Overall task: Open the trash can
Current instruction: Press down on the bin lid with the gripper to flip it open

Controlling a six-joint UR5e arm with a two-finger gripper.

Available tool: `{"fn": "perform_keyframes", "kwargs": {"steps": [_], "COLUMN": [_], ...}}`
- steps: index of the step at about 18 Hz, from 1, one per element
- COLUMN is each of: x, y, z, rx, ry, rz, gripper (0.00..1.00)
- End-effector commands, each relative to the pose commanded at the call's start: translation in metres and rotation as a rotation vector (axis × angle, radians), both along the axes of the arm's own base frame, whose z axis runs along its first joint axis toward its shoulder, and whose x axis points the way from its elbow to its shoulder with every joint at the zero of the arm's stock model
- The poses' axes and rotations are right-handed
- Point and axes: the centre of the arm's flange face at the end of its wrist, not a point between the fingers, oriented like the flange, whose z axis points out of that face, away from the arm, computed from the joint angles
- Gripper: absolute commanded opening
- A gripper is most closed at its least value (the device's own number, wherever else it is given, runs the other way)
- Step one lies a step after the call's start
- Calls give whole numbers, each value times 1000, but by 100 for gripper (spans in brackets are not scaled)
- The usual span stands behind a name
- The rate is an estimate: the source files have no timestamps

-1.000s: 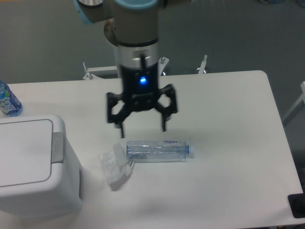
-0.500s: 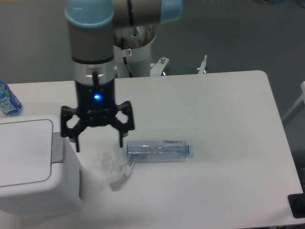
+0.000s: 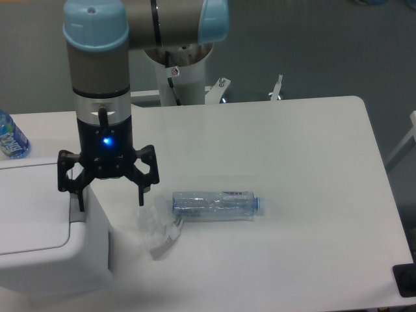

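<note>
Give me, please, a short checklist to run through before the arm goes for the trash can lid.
1. Gripper jaws spread wide: ok.
2. Gripper above the right edge of the large white boxy plastic trash can: ok.
3. Flat lid panel shut: ok.
4. Small grey latch tab visible: ok, the gripper hides only part of it.
5. Clear plastic bottle lying apart from the can: ok.
6. Crumpled white wrapper touching the can: no.

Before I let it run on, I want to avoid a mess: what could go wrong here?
The open claw straddles the right edge of the trash can, one finger over the lid, one outside. Coming down, a finger could jam on the rim rather than press the latch. The outer finger hangs high above the crumpled wrapper and lying bottle, but might brush them if it goes low.
</note>
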Motion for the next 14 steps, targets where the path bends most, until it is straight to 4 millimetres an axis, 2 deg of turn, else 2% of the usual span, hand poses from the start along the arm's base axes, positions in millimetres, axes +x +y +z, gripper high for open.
{"fn": "perform_keyframes", "kwargs": {"steps": [14], "x": [0], "y": [-1], "z": [-10], "rx": [-18], "ry": [-4], "rz": [-7], "gripper": [100]}}
